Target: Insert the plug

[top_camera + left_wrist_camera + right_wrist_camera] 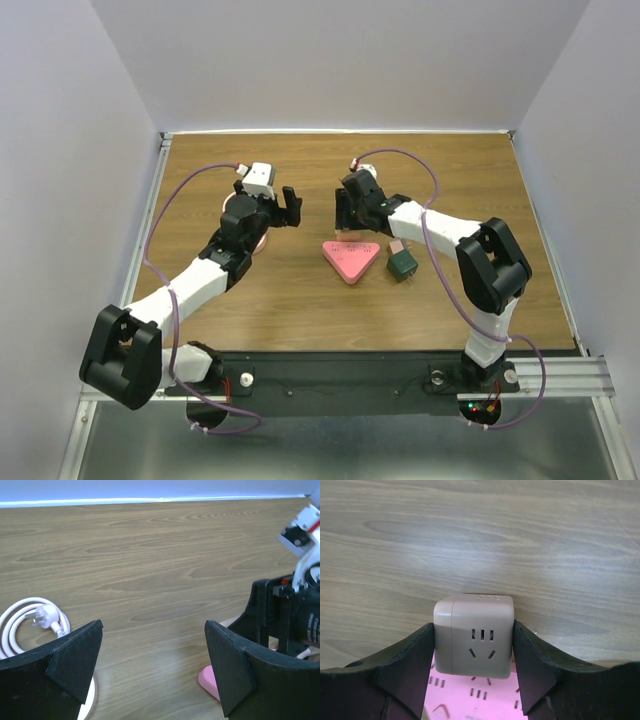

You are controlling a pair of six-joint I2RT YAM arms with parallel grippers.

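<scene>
My right gripper (472, 650) is shut on a beige cube socket (474, 635), its fingers pressed against both sides and its slotted face towards the camera. Under it lies a pink triangular socket block (470, 697), which also shows in the top view (350, 260). A white coiled cable (20, 622) with a white plug (47, 617) lies on the table to the left of my left gripper (152, 665). That gripper is open and empty, high above the table. In the top view the left gripper (283, 208) and right gripper (345, 215) face each other.
A dark green cube (403, 266) and a small pinkish cube (396, 246) sit right of the pink block. The wooden table (470, 180) has white walls on three sides. The right arm's wrist (295, 610) stands close to my left gripper's right finger.
</scene>
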